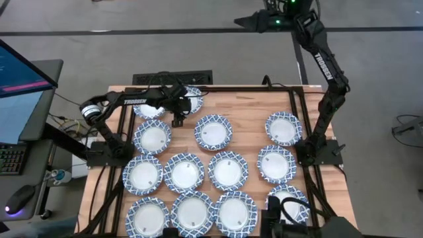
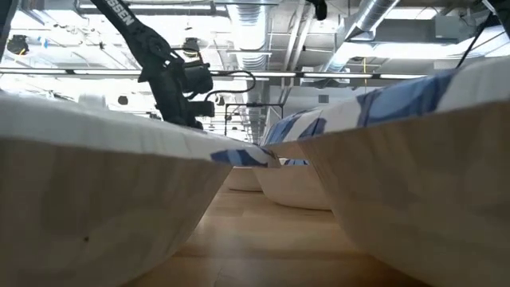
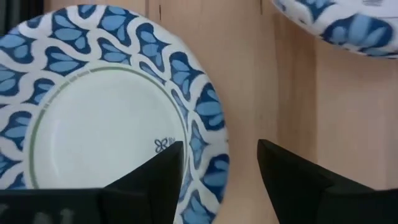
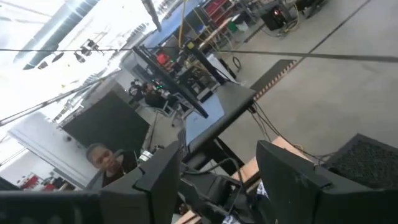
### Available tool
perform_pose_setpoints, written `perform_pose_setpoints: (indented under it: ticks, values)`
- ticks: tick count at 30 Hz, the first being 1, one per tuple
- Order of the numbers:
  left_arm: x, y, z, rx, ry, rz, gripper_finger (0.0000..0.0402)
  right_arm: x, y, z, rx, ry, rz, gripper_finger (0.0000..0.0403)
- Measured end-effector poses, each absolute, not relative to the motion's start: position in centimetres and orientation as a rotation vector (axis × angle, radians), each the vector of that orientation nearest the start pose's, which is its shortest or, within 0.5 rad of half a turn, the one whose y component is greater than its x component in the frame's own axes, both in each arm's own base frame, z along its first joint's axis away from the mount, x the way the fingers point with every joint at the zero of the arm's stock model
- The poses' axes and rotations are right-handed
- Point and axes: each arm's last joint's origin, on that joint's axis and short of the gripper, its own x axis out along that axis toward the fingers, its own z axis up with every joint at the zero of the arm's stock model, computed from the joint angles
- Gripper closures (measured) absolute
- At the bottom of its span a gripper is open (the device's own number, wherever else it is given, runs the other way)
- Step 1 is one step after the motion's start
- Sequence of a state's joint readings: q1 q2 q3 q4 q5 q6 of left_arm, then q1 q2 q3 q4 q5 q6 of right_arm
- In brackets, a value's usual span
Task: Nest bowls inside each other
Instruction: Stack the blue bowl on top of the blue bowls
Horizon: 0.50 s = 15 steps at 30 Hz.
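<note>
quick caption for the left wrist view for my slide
Open left gripper poised over the patterned rim of a bowl on the wooden table.

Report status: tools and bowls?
Left tool open, empty, over a back-left bowl. Right tool open, raised off the table. Bowls spread singly, none seen nested.

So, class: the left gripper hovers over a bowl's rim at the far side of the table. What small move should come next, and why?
Probably lower the left gripper straight down. Its fingers stand open astride the rim of the bowl, one over the inside, one over bare table, so dropping would bring the rim between them for a pinch. The right gripper is raised off the table, pointing into the room.
</note>
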<state>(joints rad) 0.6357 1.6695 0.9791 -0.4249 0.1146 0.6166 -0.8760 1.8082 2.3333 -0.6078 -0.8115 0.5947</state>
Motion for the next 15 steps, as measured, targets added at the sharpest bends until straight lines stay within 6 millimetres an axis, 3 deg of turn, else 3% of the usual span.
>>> perform_pose_setpoints:
  ticks: [7,15]
  values:
    - [26.0,18.8,14.3,0.112,1.223,0.122,0.0222,24.0,-25.6,52.7,0.668,0.046,-0.081,0.0172]
    - [26.9,19.5,15.4,0.162,1.186,0.186,0.0287,23.9,-25.7,52.6,0.674,0.051,-0.088,0.0173]
